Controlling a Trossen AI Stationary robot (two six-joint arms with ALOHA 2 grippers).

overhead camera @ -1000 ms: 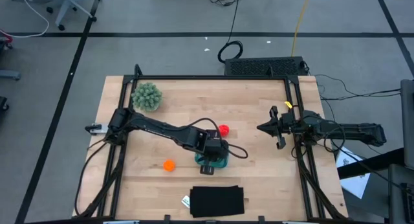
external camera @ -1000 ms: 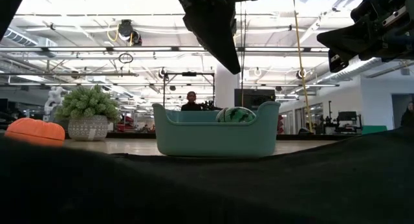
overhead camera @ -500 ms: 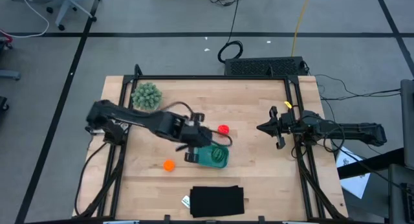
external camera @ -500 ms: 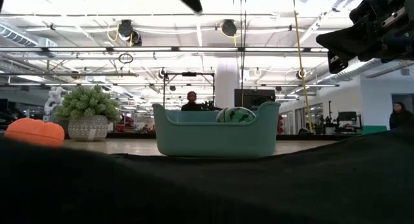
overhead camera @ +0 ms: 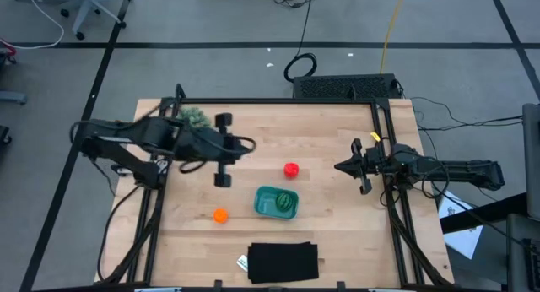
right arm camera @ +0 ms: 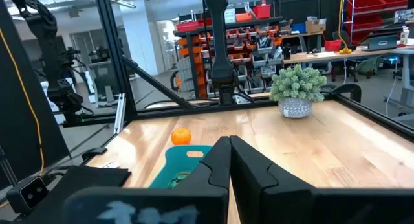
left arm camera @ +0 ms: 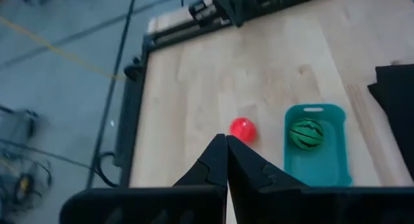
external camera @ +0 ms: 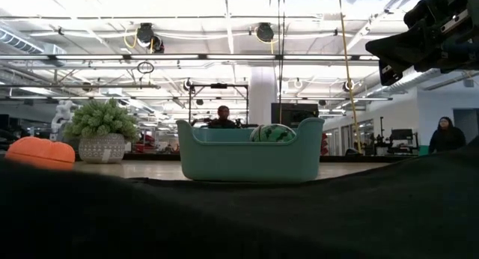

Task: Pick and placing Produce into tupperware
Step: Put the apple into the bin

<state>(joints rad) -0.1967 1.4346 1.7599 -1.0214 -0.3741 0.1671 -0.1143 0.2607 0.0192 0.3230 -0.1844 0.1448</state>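
— On the pale wooden table [overhead camera: 337, 224], what lies where?
— The teal tub [overhead camera: 277, 202] sits mid-table with the striped green ball [overhead camera: 288, 202] inside; red ball [overhead camera: 291, 169] beside it, orange ball [overhead camera: 220, 215] nearer the left edge. Grey floor surrounds it; a person [external camera: 447, 135] stands in the workshop beyond.
— What changed?
— The left pincer [overhead camera: 223, 150], fingers together, has pulled back from over the tub toward the far-left corner. The right pincer [overhead camera: 361, 166], also pressed together, waits by the right edge.

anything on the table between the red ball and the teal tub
Nothing: in the high view, only bare wood separates the red ball from the teal tub. The left wrist view shows the same gap.
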